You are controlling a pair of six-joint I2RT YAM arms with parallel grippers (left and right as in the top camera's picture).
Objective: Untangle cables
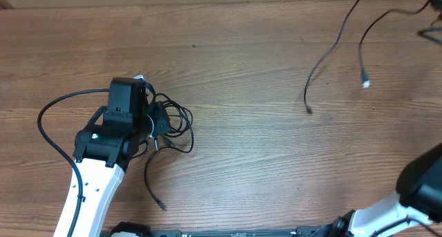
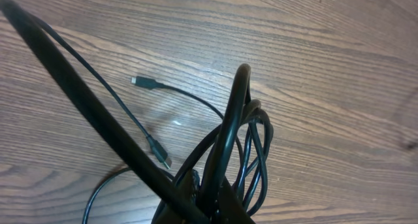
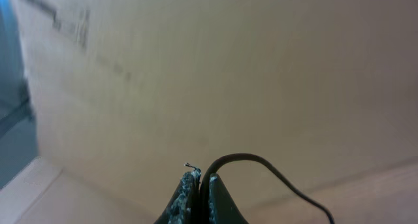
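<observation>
Currently left gripper point(image 2: 199, 209) clamped on cables point(image 2: 228, 126); right gripper point(image 3: 201, 192) pinching cord point(image 3: 274, 169); wall print point(image 3: 68, 23) blurred, perhaps lettering.

We count one table point(image 1: 262, 168) and two arms, a left arm point(image 1: 97, 168) and a right arm point(image 1: 421, 182). Seen from overhead there is one bundle point(image 1: 173, 119), its strands too tangled to number, with one tail point(image 1: 161, 206) trailing from it. There are also two loose ones, a dark-tipped cable point(image 1: 308, 110) and a white-tipped cable point(image 1: 365, 83). The left wrist view gives two plugs, a far plug point(image 2: 142, 82) and a near plug point(image 2: 160, 153); the right wrist view gives one cable point(image 3: 251, 157).
</observation>
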